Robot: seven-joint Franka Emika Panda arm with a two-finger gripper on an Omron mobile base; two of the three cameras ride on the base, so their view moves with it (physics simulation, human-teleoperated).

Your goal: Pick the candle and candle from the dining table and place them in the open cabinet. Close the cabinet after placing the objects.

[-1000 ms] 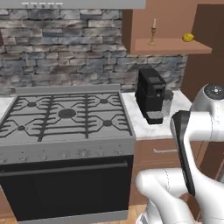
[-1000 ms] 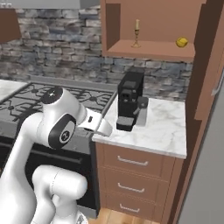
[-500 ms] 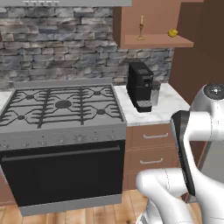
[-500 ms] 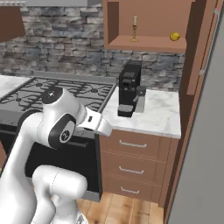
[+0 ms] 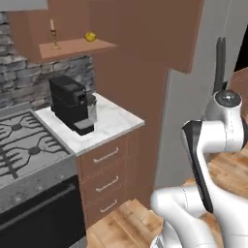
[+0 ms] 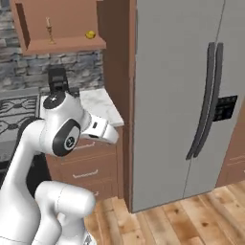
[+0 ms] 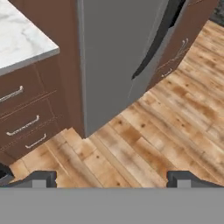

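Gripper (image 7: pixel 112 177) fully open, empty, over wood floor (image 7: pixel 148 144) near fridge (image 6: pixel 177 95); candlestick candle (image 5: pixel 52 33) on open cabinet (image 5: pixel 72 48) shelf, far left.

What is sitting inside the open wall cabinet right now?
A candle on a slim candlestick and a small yellow object stand on the cabinet shelf; whatever lies above is out of frame.

No legible text, label, brand, number or sign is found in any view. The dark panel (image 6: pixel 225 107) on the fridge door carries no readable characters. The front of the coffee machine (image 5: pixel 71 103) is unmarked. No markings are seen on the stove (image 5: pixel 22 145), the drawers (image 7: pixel 22 109) or the cabinet (image 5: pixel 68 48).
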